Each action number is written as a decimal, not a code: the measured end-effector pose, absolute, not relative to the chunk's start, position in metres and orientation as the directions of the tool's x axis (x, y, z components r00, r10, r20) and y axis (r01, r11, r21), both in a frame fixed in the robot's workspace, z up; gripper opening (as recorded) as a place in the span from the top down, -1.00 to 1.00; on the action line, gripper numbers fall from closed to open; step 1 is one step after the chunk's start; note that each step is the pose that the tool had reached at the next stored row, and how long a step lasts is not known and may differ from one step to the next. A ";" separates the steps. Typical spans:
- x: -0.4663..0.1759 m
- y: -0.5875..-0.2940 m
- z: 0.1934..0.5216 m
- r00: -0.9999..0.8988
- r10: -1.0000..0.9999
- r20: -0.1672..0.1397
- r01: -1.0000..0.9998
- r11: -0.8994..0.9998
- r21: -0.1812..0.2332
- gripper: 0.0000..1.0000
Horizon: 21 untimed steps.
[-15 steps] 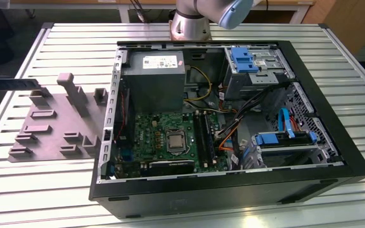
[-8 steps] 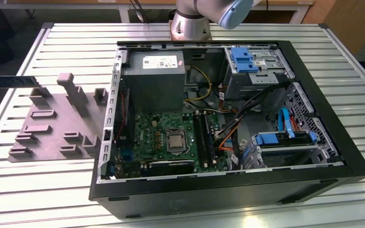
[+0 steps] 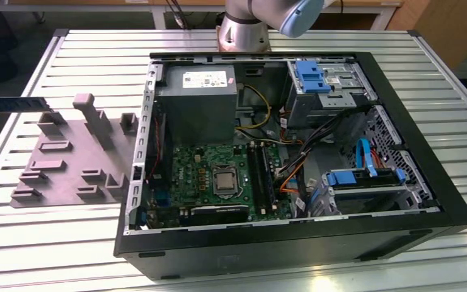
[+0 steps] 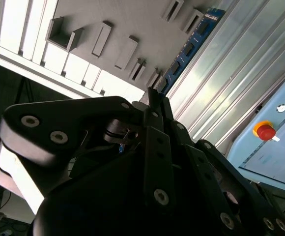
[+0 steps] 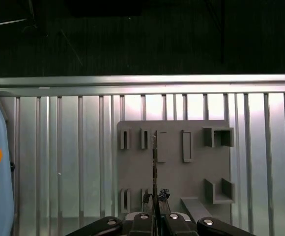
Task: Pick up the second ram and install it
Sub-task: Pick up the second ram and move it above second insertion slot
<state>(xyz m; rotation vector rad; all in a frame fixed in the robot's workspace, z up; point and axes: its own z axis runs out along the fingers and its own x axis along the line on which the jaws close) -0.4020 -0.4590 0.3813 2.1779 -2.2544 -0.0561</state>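
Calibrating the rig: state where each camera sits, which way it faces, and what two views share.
Exterior view: high over the table, looking down into the open computer case; the arm shows.
First wrist view: behind the pincer, facing the grey holder plate.
Second wrist view: beside the pincer, facing along the second ram it grips.
Both wrist views share pincer, ram and plate.

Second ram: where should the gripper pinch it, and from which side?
Pinch the two broad faces, coming in at a thin edge. The second ram is a flat, narrow stick, so only its faces offer a grip. The gripper seems to hold it that way: in the first wrist view it sits edge-on between the jaws.
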 end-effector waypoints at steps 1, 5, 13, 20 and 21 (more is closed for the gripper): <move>-0.402 -0.459 0.381 -0.035 -0.999 -0.020 -0.999 0.034 0.030 0.72; -0.398 -0.459 0.381 -0.035 -0.999 -0.020 -0.999 0.034 0.030 0.72; -0.393 -0.459 0.381 -0.035 -0.999 -0.020 -0.999 0.034 0.030 0.72; -0.391 -0.459 0.381 -0.035 -0.999 -0.020 -0.999 0.034 0.030 0.72; -0.390 -0.459 0.381 -0.035 -0.999 -0.020 -0.999 0.034 0.030 0.72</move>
